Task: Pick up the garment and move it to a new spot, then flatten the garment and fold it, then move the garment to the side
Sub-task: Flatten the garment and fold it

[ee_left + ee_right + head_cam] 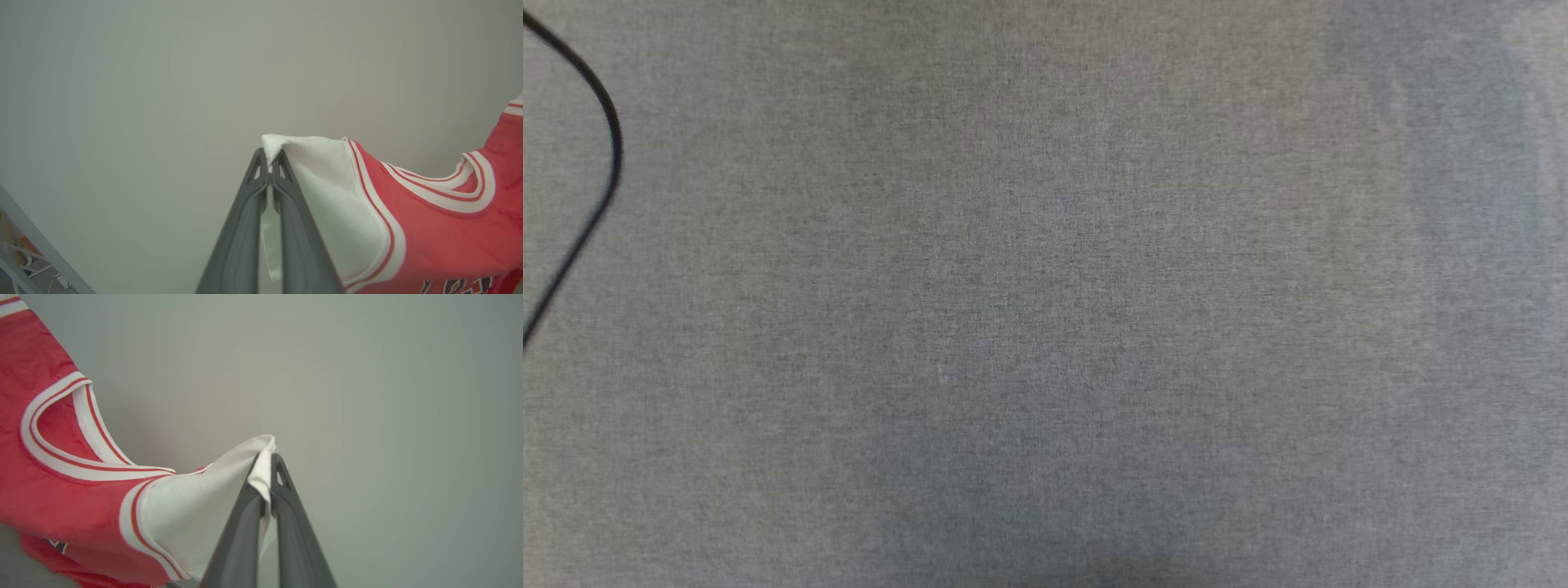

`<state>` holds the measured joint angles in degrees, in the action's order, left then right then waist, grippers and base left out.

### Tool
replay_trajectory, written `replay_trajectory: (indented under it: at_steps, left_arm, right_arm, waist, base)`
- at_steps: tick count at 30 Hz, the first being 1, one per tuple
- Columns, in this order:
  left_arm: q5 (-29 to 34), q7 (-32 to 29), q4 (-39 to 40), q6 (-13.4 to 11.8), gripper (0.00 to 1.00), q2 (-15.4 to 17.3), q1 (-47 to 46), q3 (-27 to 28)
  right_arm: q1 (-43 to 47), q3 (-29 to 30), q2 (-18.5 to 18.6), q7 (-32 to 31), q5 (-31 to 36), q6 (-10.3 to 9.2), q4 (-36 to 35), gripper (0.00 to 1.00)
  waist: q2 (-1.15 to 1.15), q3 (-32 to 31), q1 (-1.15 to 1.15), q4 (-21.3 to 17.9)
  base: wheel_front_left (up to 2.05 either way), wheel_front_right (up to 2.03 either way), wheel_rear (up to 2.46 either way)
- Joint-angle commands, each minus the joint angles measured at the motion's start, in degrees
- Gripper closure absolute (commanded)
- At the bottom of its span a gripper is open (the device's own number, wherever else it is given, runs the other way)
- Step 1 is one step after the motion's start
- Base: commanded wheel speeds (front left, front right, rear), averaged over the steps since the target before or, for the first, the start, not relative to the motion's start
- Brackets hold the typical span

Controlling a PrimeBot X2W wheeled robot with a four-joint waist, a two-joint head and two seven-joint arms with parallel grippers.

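left gripper [269, 161] fingers right up close, pressed together on the tip of a white sleeve [327, 196] of the garment [429, 228]. right gripper [267, 460] same deal, pinching the other sleeve. so the red jersey hangs stretched between them, collar [53, 428] in the middle, mid-air, probably to spread it before laying it flat on the grey desk [1045, 327]. black cable [609, 163] loops at the desk's left edge.

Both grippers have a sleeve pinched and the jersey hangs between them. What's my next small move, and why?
Probably lower both arms together toward the grey surface, grips kept shut. The left gripper and right gripper each pinch a white sleeve tip, so the garment hangs spread in the air, not yet laid down for flattening.
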<state>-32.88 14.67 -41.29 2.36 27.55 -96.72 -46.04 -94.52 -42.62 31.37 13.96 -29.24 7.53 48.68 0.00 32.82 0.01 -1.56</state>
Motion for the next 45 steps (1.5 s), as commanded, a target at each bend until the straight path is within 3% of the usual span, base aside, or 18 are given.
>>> replay_trajectory:
  at_steps: [1, 11, 12, 22, 31, 45]
  left_arm:
    - [0.9, 0.3, 1.3, 0.0, 1.00, 0.7, 3.7, 1.0]
    - [0.5, 0.3, 11.5, -2.0, 1.00, 3.2, 29.5, 7.7]
    - [-0.2, 0.3, 14.6, -2.9, 1.00, 3.5, 38.6, 9.6]
    - [-1.1, 0.3, 20.6, -5.4, 1.00, 3.1, 65.1, 14.4]
    - [-0.4, 0.3, 20.2, -5.3, 1.00, 2.3, 79.9, 18.7]
    - [2.2, 0.3, 20.0, -5.5, 1.00, -2.0, 96.4, 25.5]
  right_arm:
    - [2.7, -0.5, -0.3, 0.6, -1.5, -0.04, -0.3, 1.00]
    - [21.7, 0.7, 1.3, 1.0, -6.6, -0.04, -9.3, 1.00]
    - [28.8, 0.9, 2.1, 1.0, -7.3, -0.04, -12.7, 1.00]
    - [52.4, 4.4, 4.6, 1.0, -7.0, -0.04, -20.9, 1.00]
    - [71.0, 11.3, 4.8, 1.0, -5.1, -0.04, -23.0, 1.00]
    - [95.9, 26.9, 0.5, 1.0, -4.3, -0.04, -26.7, 1.00]
  waist:
    - [0.00, -1.8, -0.01, -0.3]
    - [0.00, -9.3, -0.01, 0.3]
    - [0.00, -11.8, -0.01, 0.4]
    - [0.00, -18.9, -0.01, 0.6]
    - [0.00, -23.7, -0.01, 0.6]
    - [0.00, -29.0, -0.01, 1.3]
  base:
    - [0.00, 0.00, 0.00]
    - [0.00, 0.00, 0.00]
    - [0.00, 0.00, 0.00]
    - [0.00, 0.00, 0.00]
    - [0.00, 0.00, 0.00]
    - [0.00, 0.00, 0.00]
